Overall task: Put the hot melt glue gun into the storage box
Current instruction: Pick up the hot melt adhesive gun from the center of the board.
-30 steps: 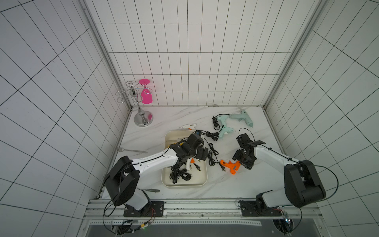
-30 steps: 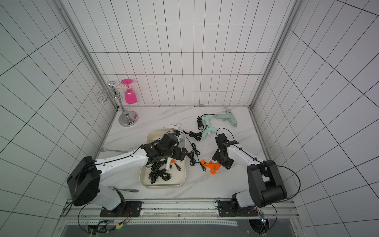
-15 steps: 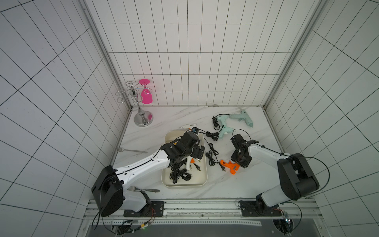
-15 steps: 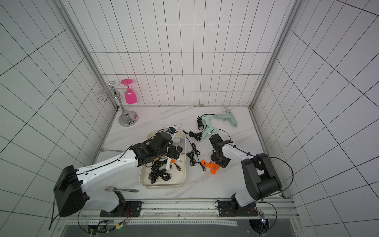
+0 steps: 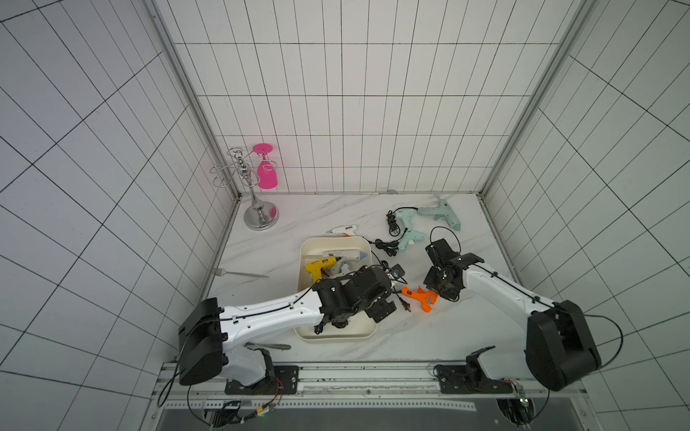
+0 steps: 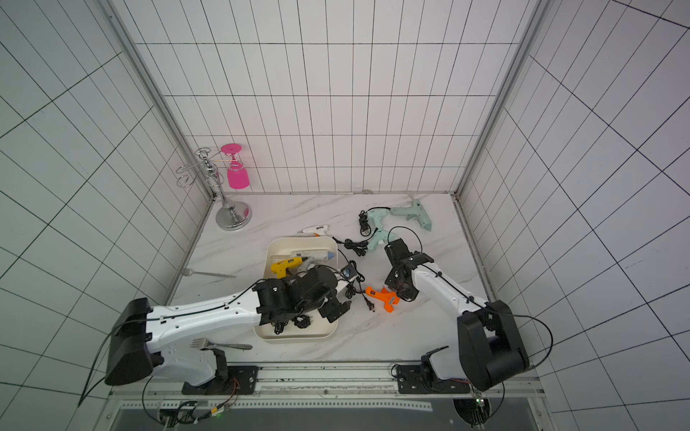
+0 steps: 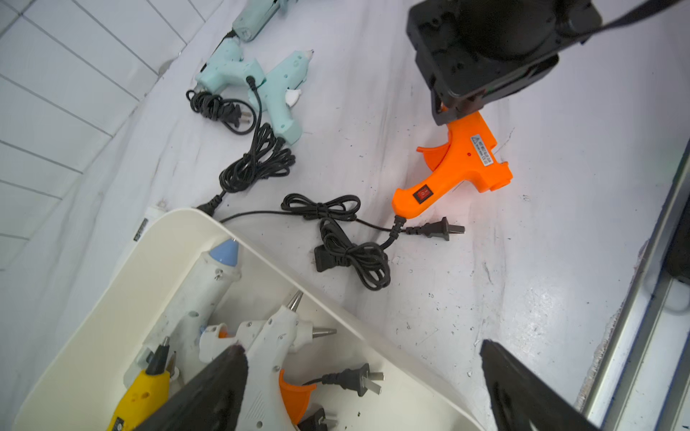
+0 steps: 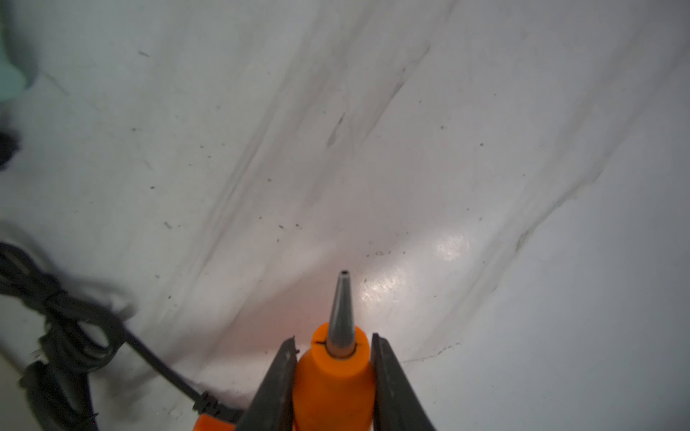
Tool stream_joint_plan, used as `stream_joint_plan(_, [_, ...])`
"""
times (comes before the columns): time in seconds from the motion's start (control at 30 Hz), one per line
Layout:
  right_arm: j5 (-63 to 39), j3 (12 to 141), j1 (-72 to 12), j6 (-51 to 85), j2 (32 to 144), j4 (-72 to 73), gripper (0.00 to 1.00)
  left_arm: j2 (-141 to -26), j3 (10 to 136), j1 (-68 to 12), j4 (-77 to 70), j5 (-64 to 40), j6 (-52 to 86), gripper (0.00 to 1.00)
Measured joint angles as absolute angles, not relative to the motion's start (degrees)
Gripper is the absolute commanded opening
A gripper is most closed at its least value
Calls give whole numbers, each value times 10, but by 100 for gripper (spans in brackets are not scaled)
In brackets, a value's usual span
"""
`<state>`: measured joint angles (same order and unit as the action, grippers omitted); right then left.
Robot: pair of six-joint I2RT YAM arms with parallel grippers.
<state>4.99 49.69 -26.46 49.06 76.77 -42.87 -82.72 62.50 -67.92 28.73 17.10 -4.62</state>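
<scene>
One orange glue gun point(image 7: 459, 168) flat, handle toward storage box point(image 5: 336, 240), nozzle end clamped in right tool point(image 8: 332, 339); left tool point(image 7: 362, 346) apart.

Your right end effector point(image 5: 441, 294) meets the orange glue gun point(image 5: 419, 298) at three o'clock of the storage box point(image 5: 347, 334).

My 2 arms match: the left arm point(image 5: 269, 317) and right arm point(image 5: 496, 294) have glossy white links dotted with small screws, black joint housings and bulky black shoulder blocks. A thin black cable point(image 5: 513, 289) runs along each. The left gripper point(image 7: 361, 346) and right gripper point(image 8: 333, 337) carry dark wedge-shaped fingers point(image 8: 390, 384).
</scene>
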Motion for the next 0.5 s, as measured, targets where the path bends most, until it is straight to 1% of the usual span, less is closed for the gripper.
stream_joint_plan(0.13, [23,562,-260,423,728,-481,0,-871,629,-728,237,249,-117,99])
stream_joint_plan(0.27, [-3,620,-258,371,721,-530,0,-921,629,-769,169,327,-189,99])
stream_joint_plan(0.5, [-63,625,-258,327,720,-585,0,-1004,629,-808,18,462,-326,99])
